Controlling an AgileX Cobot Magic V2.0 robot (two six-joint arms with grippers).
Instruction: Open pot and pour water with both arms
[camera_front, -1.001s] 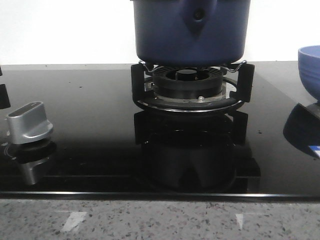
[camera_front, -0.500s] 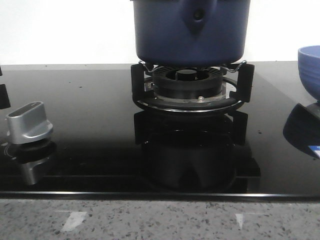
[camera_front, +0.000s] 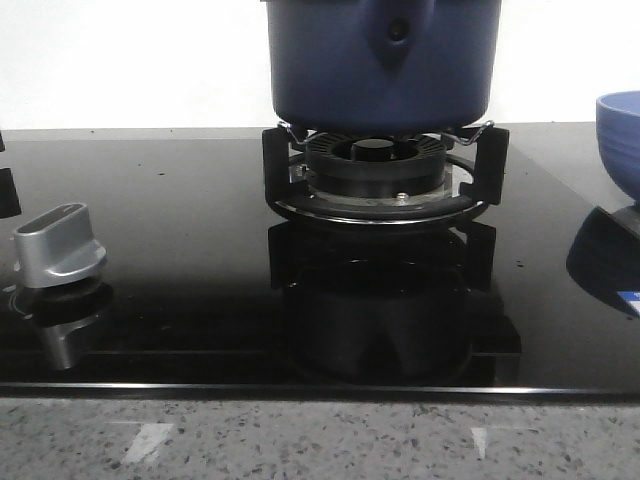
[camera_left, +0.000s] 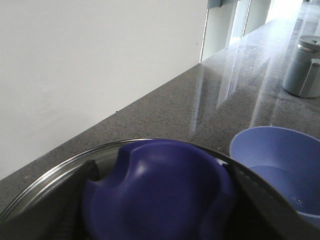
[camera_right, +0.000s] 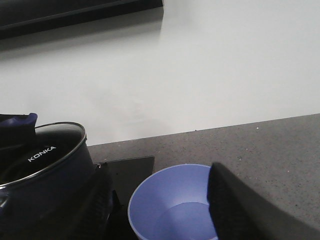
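Surface: black glass hob (camera_front: 180, 250) is set in a speckled stone counter (camera_front: 320, 440), with a white wall behind.
Left gripper: dark fingers (camera_left: 250, 187) are seen either side of the blue knob (camera_left: 160, 192) on the glass lid (camera_left: 45, 185); whether they are clamped on it cannot be told.
Right gripper: fingers (camera_right: 230, 210) are spread apart above the bowl (camera_right: 175, 210), nothing held.
Pot: pot (camera_front: 380, 65) is seated on the burner stand (camera_front: 385, 175), lid on.
Bowl: placed right of the pot, water seen inside.
Dial: silver dial (camera_front: 58, 245) is set at the hob's left.
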